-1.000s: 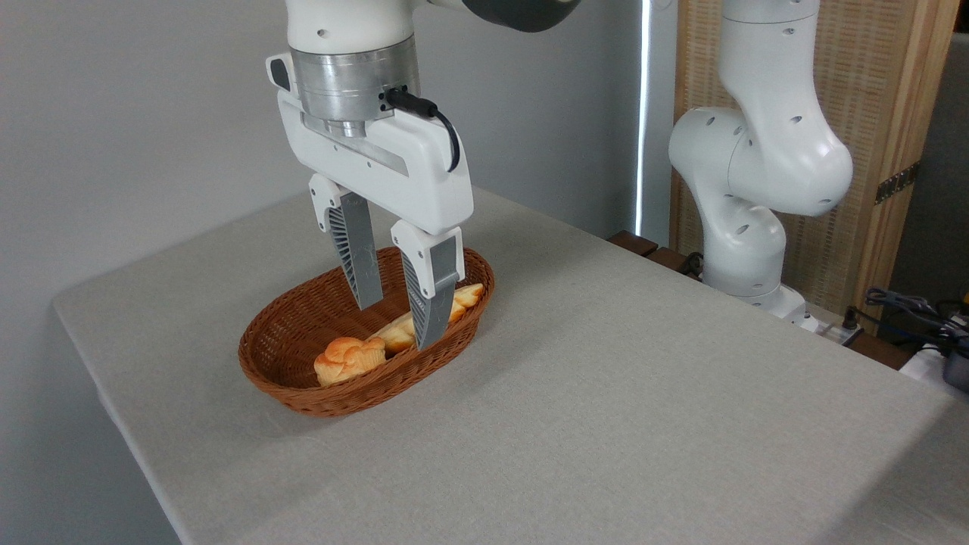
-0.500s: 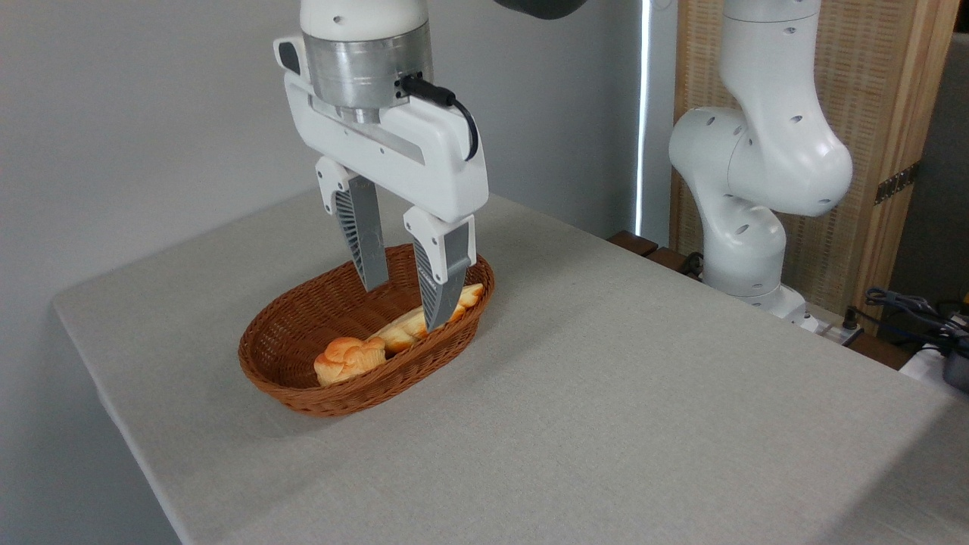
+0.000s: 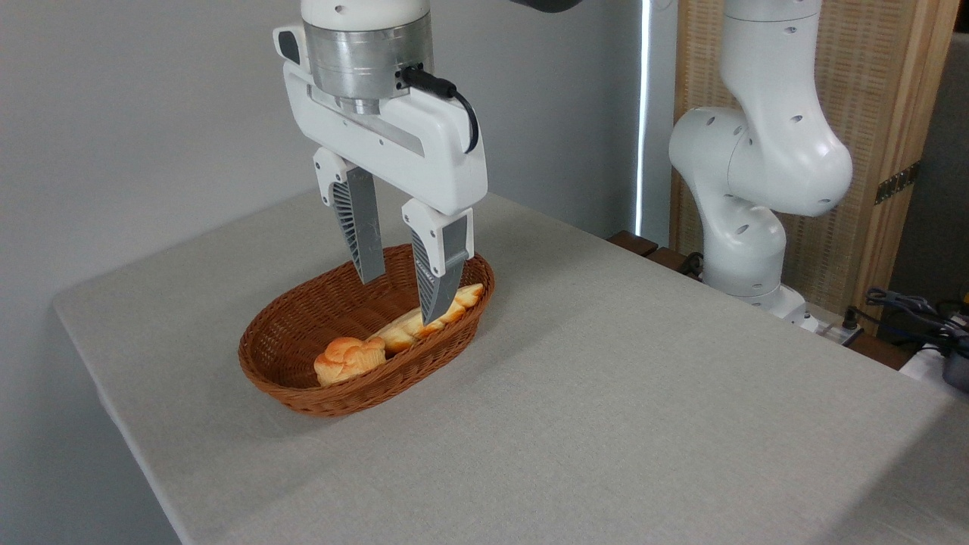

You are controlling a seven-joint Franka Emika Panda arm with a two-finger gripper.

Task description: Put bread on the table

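1. Wicker, brown and oval, the basket (image 3: 288,356) sits on the left part of the bench (image 3: 606,393), whose cloth top is a plain light grey-beige
2. Inside it the bread (image 3: 412,324) lies along the right inner wall: a long, flat, braided loaf, pale golden with a bumpy top, its long axis running from the near-left up to the far-right rim
3. A small round orange-brown knotted bun (image 3: 350,359) rests at the loaf's near-left end, seemingly touching it
4. Above the basket hangs the gripper (image 3: 400,291), its two ribbed grey fingers spread apart with nothing between them
5. The loaf lies below and slightly right of the fingertips; the right finger crosses in front of its middle, so contact cannot be told
6. My judgement: the fingers need to straddle the loaf across its narrow width, clear of the rim
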